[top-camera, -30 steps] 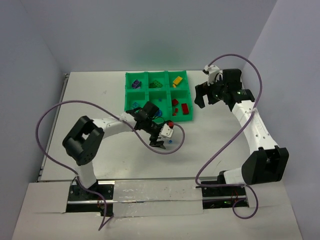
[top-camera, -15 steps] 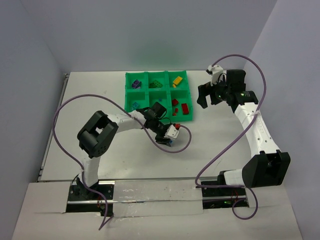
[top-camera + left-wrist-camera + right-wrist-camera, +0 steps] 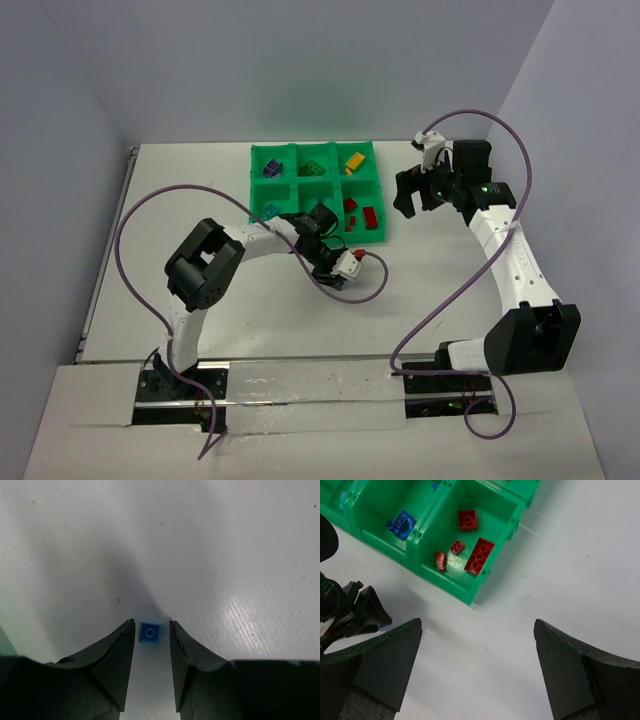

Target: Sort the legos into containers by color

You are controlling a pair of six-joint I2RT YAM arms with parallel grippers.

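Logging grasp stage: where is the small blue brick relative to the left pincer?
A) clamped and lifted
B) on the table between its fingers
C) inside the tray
B: the blue brick lies on the table between the fingers of the left pincer, gaps either side.

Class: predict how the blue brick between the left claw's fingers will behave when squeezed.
The blue brick looks like hard plastic, so probably stiff. It is tiny, so likely light. Lying flat on the smooth table, it may skid if the left claw closes off-centre.
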